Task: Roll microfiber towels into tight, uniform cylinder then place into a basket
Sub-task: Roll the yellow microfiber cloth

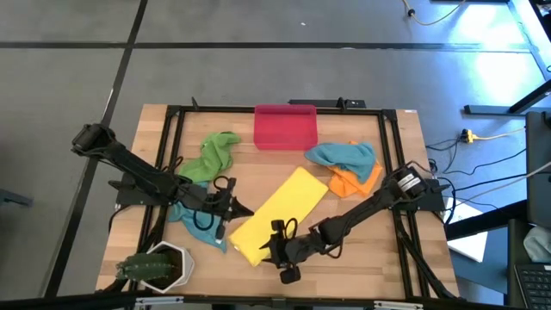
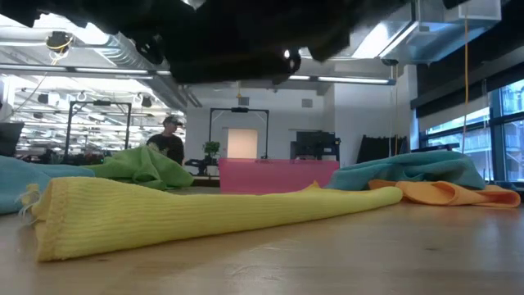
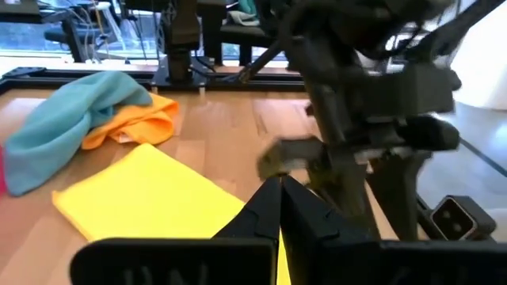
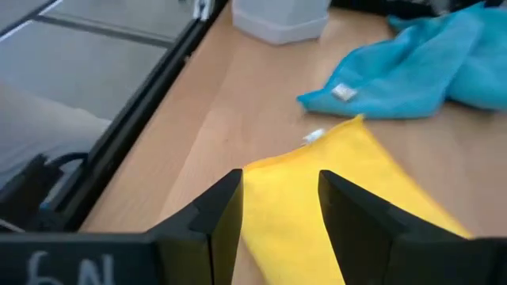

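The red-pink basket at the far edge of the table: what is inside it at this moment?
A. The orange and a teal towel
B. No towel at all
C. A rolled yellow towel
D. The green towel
B: from above, the basket shows only its own red-pink inside, while the yellow towel, the green towel, the orange towel and the teal towel all lie on the table outside it.

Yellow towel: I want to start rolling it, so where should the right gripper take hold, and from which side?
A judgement: grip the yellow towel at its near short edge, the end by the right gripper, coming down from above. The towel lies flat as a long folded strip, so that loose edge pinches easily, and the open jaws already straddle it in the right wrist view.
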Motion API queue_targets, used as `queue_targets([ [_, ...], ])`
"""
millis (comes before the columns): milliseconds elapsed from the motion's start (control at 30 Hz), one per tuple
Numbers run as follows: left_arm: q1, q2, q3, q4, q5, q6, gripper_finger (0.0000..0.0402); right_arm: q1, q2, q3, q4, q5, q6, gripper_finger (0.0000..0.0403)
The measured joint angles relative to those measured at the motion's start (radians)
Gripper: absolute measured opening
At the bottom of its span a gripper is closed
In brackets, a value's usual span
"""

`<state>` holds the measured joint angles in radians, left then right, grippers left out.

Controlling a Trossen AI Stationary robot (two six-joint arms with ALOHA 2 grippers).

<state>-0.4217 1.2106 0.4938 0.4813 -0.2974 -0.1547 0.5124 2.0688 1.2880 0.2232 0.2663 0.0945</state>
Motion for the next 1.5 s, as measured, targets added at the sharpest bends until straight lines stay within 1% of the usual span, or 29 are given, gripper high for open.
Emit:
queue_targets([
  [100, 0.005, 0.000, 0.000, -0.001, -0.005, 0.005, 0.0004, 0.008, 0.049, 0.046, -0.032, -0.002, -0.007, 0.0168],
  [167, 0.010, 0.000, 0.000, -0.002, -0.004, 0.005, 0.0002, 0.010, 0.093, 0.103, -0.065, -0.007, -0.029, 0.0168],
  [367, 0.021, 0.000, 0.000, -0.004, -0.005, 0.007, 0.0004, 0.015, 0.186, 0.277, -0.341, 0.010, -0.047, 0.0168],
  [467, 0.021, 0.000, 0.000, -0.007, -0.005, 0.021, 0.0005, 0.018, 0.217, 0.329, -0.381, 0.010, -0.042, 0.0168],
  [567, 0.021, 0.001, 0.000, -0.022, -0.005, 0.031, 0.0002, 0.023, 0.244, 0.366, -0.383, 0.013, -0.047, 0.0168],
  [700, 0.021, 0.001, 0.000, -0.027, -0.005, 0.030, 0.0002, 0.026, 0.262, 0.376, -0.391, 0.012, -0.037, 0.0168],
  [867, 0.021, 0.001, 0.000, -0.025, -0.005, 0.027, 0.0006, 0.026, 0.270, 0.377, -0.442, 0.025, 0.005, 0.0168],
  [1200, 0.021, 0.001, 0.000, -0.025, -0.005, 0.027, 0.0006, 0.027, 0.283, 0.379, -0.456, 0.059, 0.006, 0.0166],
  [1267, 0.020, 0.001, 0.000, -0.025, -0.005, 0.026, 0.0006, 0.027, 0.288, 0.380, -0.456, 0.062, 0.003, 0.0156],
  [1333, 0.020, 0.001, 0.000, -0.025, -0.003, 0.027, 0.0006, 0.028, 0.289, 0.380, -0.455, 0.070, -0.017, 0.0138],
  [1400, 0.020, 0.001, 0.000, -0.028, 0.012, 0.027, 0.0006, 0.029, 0.290, 0.380, -0.455, 0.070, -0.022, 0.0112],
  [1500, 0.020, 0.001, 0.000, -0.027, 0.031, 0.044, 0.0006, 0.030, 0.289, 0.378, -0.448, 0.069, -0.021, 0.0061],
])
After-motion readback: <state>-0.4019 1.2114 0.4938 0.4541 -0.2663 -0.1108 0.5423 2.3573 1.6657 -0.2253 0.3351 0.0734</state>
